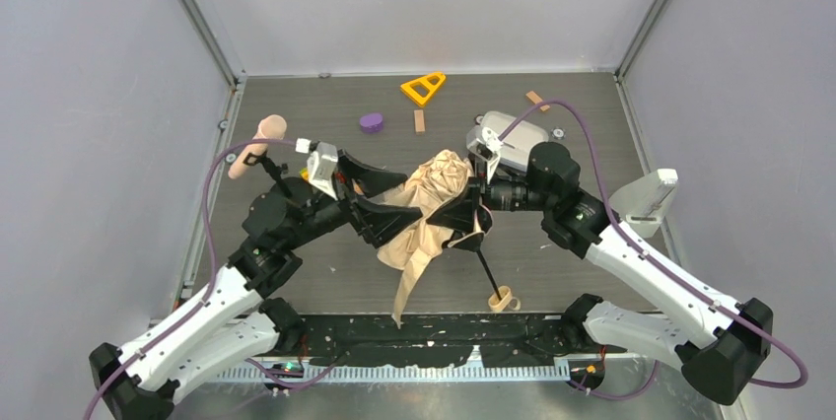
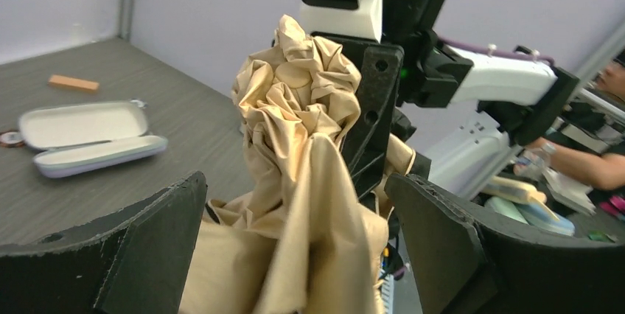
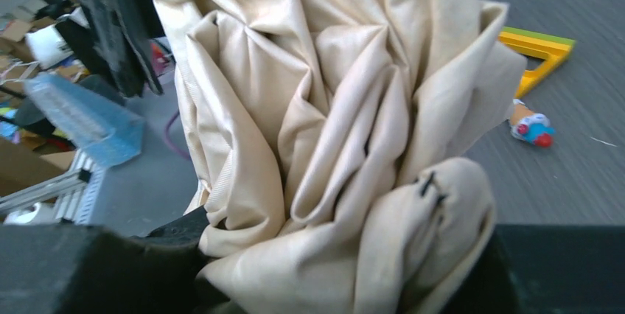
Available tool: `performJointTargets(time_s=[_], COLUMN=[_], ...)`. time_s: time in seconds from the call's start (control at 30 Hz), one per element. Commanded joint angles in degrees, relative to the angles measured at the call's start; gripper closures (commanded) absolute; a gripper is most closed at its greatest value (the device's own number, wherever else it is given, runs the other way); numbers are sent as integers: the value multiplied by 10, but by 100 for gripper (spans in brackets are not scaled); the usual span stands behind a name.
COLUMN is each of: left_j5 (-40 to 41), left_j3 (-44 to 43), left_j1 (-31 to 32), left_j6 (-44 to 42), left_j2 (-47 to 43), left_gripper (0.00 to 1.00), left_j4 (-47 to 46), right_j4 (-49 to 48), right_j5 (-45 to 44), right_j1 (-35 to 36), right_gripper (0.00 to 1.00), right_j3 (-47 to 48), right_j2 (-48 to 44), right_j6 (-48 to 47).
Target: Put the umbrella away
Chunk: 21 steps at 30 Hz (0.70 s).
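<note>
- Beige-peach canopy (image 1: 434, 193) of the umbrella (image 1: 439, 178) is bunched and crumpled mid-table, held up between the two arms, with a strip of fabric trailing toward the near edge.
- Right gripper (image 1: 463, 215) pinches the wadded canopy from the right side. Its wrist view shows cloth packed between both fingers (image 3: 88, 270).
- Left gripper (image 1: 404, 198) is spread wide, one finger on either side of the canopy, with cloth hanging in the gap — can't tell if they touch it.
- Black shaft (image 1: 485, 267) slants down from the bundle to the tan handle (image 1: 503, 299), which hangs above the table (image 1: 335, 282) near the front edge.
- Pink-headed microphone (image 1: 258, 144) stands at far left.
- Lavender-grey case (image 2: 81, 126) lies open behind the right arm.
- Yellow triangle (image 1: 422, 88), purple disc (image 1: 371, 122) and a small wooden block (image 1: 419, 121) sit toward the back wall.
</note>
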<state>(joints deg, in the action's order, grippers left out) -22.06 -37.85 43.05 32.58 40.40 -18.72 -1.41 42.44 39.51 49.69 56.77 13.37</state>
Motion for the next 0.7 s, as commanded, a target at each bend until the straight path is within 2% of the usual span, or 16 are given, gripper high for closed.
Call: performJointTargets(time_s=[0.0,0.1,0.27,0.67], left_j5=[-99,-105,-109,-69], left_j3=[-34,-28,-18,-11], left_j1=[-2,-2,9,88], left_j6=[21,44,94,98], left_j2=[29,50,94,165], left_gripper=[0,0,0,0], left_j4=[-107,-156,-274,-392], right_j4=[-27,-23,-31,-100], right_j5=[126,178,216,232], right_j1=[-1,-1,7,21], right_gripper=[94,94,94,94], right_j3=[56,65,62,68], right_j2=[2,12,27,30], right_j6=[42,46,53,96])
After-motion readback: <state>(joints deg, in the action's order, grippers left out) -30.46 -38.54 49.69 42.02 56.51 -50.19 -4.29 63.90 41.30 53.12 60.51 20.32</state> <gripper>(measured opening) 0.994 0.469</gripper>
